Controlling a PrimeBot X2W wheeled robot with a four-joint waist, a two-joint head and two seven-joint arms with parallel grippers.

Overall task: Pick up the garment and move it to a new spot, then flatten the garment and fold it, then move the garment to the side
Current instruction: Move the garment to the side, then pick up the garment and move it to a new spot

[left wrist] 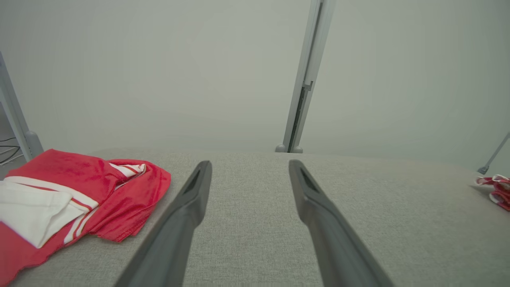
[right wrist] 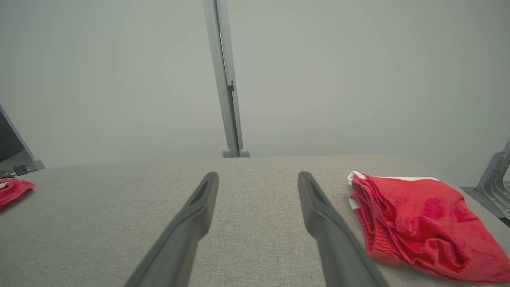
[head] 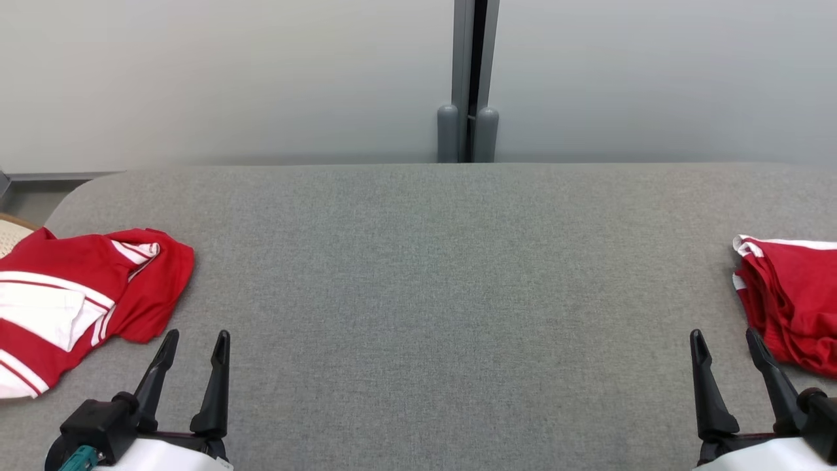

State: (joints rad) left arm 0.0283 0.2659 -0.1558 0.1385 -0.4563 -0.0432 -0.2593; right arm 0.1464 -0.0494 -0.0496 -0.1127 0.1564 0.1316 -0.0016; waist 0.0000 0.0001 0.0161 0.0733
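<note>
A crumpled red garment with white stripes (head: 78,297) lies at the left edge of the grey table (head: 444,275), just left of and beyond my left gripper (head: 196,341). That gripper is open and holds nothing; its wrist view has the same garment (left wrist: 75,195) to the left of the gripper (left wrist: 249,165). A second red garment (head: 791,294), folded with white trim, rests at the table's right edge. My right gripper (head: 724,339) stands open beside it, a little to its left. The right wrist view has this folded garment (right wrist: 418,219) right of the gripper (right wrist: 258,177).
A pale wall runs behind the table, with a grey post (head: 469,82) at its middle. A light woven object (head: 12,234) peeks out at the far left behind the striped garment. A metal bracket (right wrist: 494,179) stands off the table's right end.
</note>
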